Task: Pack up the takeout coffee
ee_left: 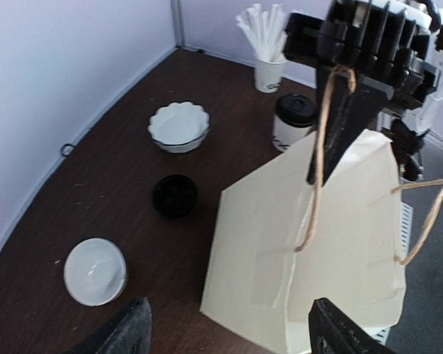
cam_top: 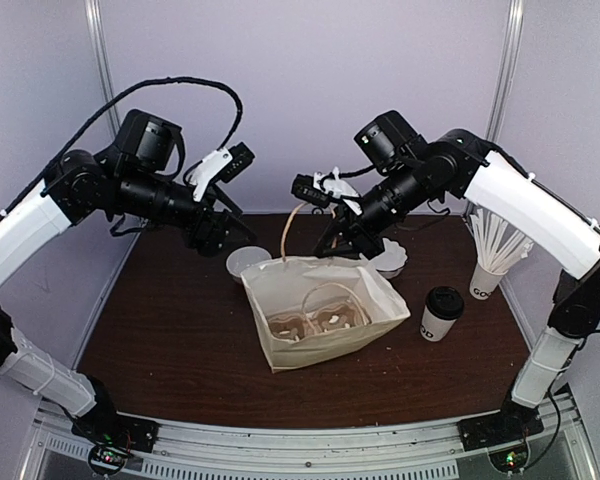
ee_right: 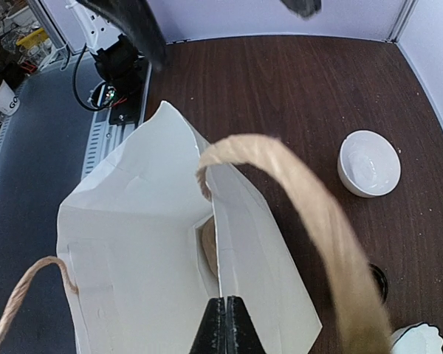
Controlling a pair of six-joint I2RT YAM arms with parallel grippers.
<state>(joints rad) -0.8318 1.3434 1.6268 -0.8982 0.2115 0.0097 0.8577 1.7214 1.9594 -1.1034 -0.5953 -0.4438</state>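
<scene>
Presently, right gripper clamps paper bag open; left gripper gapes empty; next, probably: left gripper grasps bag's left rim.

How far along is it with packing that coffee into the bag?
Little is done yet: the lidded coffee cup stands on the table beside the paper bag, not in it. In hand: the right gripper is pinched shut on the bag's rim, while the left gripper hangs open over the bag. Left: putting the cup inside.
</scene>
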